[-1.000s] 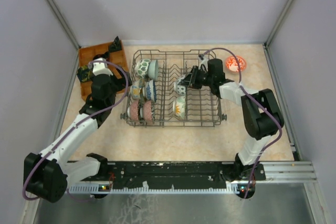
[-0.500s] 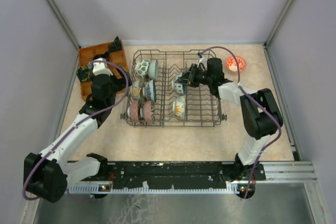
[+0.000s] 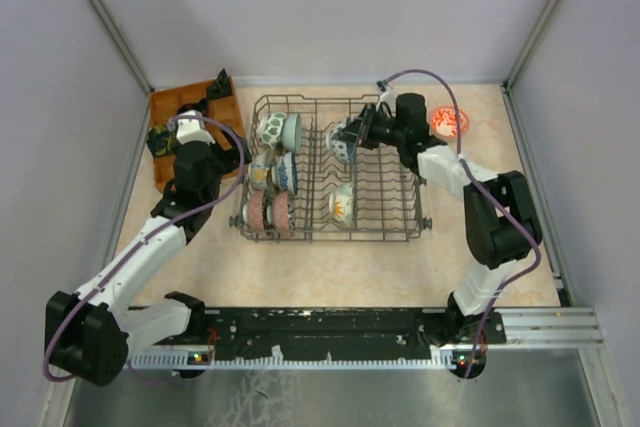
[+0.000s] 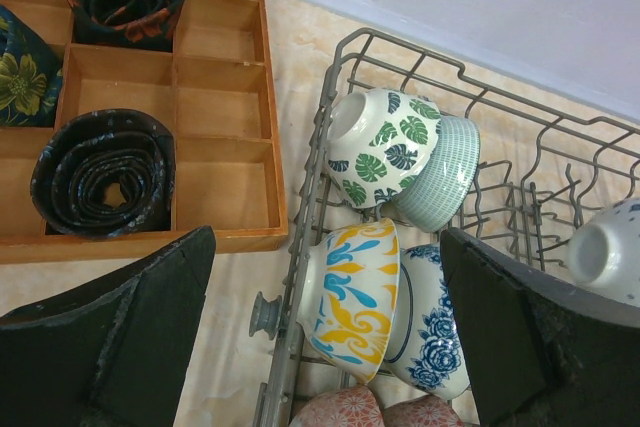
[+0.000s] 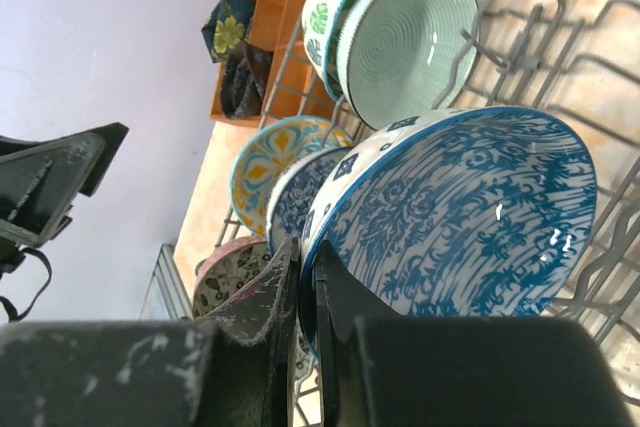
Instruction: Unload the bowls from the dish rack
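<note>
The right gripper (image 5: 300, 292) has its fingers pressed together on the rim of a blue-and-white patterned ceramic bowl (image 5: 460, 217), pinching it. The bowl hangs over the 12 o'clock part of the dark grey wire dish rack (image 3: 330, 238). The left gripper (image 4: 328, 247) hovers with its fingers spread wide above the rack's 9 o'clock edge, holding nothing.

The step in hand looks like carrying this bowl out. The next move calls for travel toward 2 o'clock and a gentle set-down on the beige table (image 3: 300, 267) near the red-orange round bowl (image 3: 448, 122). Other bowls stand racked. No legible writing shows.
</note>
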`<state>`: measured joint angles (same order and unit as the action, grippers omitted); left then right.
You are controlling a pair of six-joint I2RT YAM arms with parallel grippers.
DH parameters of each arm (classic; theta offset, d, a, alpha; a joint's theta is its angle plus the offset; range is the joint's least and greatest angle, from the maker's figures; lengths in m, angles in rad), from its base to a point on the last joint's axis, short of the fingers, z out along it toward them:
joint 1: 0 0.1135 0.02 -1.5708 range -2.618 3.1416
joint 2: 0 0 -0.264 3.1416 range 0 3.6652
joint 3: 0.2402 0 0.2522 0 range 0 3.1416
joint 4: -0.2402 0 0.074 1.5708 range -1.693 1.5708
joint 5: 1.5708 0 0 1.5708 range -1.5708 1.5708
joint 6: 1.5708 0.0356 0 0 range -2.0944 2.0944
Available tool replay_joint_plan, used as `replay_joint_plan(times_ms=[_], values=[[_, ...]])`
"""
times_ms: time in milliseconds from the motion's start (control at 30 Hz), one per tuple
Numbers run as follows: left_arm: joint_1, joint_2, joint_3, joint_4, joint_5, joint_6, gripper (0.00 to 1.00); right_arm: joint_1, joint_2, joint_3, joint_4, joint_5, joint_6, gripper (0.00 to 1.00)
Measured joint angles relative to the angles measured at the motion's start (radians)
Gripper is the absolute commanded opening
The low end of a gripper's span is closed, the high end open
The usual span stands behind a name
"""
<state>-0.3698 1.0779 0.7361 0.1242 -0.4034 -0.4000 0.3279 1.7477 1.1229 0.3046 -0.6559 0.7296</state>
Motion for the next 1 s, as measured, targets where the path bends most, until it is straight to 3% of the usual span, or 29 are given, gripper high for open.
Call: replay_joint_plan(times_ms=[267,533,833,1000], values=[[0.000,0.000,0.000,0.000,0.000,0.000,0.99,-0.024,-0.076,0.192,-0.216,0.101,-0.132,0.00],[0.000,0.000,0.000,0.000,0.000,-0.001,0.99,-0.118,-0.076,0.540,-0.544,0.361,-0.329,0.00],[0.000,0.000,0.000,0.000,0.000,-0.004,0.99,-0.215,0.228,1.043,-0.892,0.707,-0.528,0.00],[-0.001,0.000,0.000,0.000,0.001,-0.005,0.99,-0.223,0.409,1.157,-1.017,0.805,-0.588,0.00]])
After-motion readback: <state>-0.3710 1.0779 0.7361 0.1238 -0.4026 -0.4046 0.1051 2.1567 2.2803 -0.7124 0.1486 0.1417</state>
